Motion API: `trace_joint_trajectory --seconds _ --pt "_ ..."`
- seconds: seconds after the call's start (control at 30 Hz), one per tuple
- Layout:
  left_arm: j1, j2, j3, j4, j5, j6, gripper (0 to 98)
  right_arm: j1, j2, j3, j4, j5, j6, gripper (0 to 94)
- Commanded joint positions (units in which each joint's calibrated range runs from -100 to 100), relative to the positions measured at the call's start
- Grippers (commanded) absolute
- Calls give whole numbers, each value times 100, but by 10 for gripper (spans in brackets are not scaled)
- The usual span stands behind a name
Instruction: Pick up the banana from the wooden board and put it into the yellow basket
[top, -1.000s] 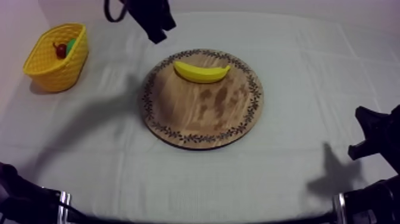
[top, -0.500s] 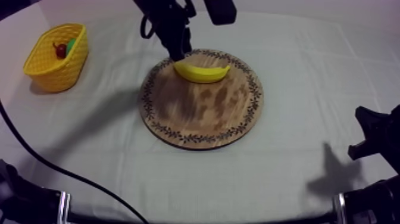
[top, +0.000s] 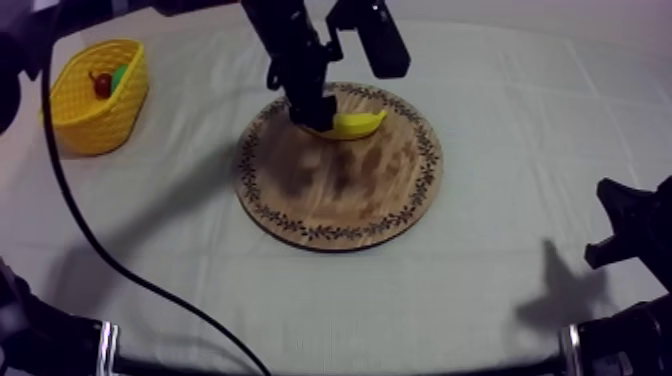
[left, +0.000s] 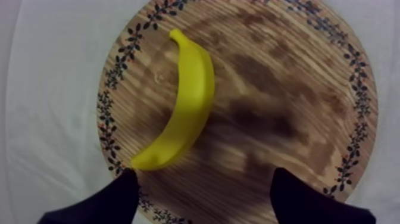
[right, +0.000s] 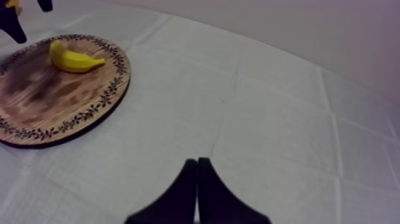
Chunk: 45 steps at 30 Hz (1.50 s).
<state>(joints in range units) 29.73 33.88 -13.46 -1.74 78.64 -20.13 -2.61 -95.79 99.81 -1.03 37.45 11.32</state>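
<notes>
Having dropped my left gripper (left: 203, 173) from the far edge of the worktop (top: 520, 120) to the wooden board (top: 345, 195) this last second, I hold it open over the ungrasped banana (top: 356, 123) lying there, ready to close, right gripper (right: 197, 189) resting closed.

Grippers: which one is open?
The left gripper, spread wide over the banana on the board; the right gripper is shut, over the cloth.

Left gripper (top: 312, 116) over one end of banana (top: 356, 124), at far rim of board (top: 340, 195). Basket (top: 88, 118) well apart, left of board.
</notes>
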Motion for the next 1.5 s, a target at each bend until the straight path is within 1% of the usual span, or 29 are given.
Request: trace_joint_trajectory --seconds 0.0,0.37,0.6,0.93,1.0,1.13,1.3,1.37,1.47 --pt "-1 186 -61 -8 13 -15 811 1 3 -3 3 -3 -1 2" --pt "-50 962 -514 -73 -49 -60 767 1 3 -3 3 -3 -2 2" --pt "-8 1453 -1110 -78 177 -158 750 1 3 -3 3 -3 -1 2" --pt "19 1939 -1570 -54 404 -237 691 1 3 -3 3 -3 -2 2" --pt "29 2064 -1743 -54 520 -253 639 1 3 -3 3 -3 -2 2" --pt "63 2274 -2028 -49 734 -259 493 1 3 -3 3 -3 -2 2" --pt "96 2358 -2151 -71 899 -216 254 1 3 -3 3 -3 -2 2" --pt "92 2308 -2106 -82 931 -173 173 1 3 -3 3 -3 -2 2" --pt "67 2131 -1936 -88 952 -90 106 1 3 -3 3 -3 -2 2"
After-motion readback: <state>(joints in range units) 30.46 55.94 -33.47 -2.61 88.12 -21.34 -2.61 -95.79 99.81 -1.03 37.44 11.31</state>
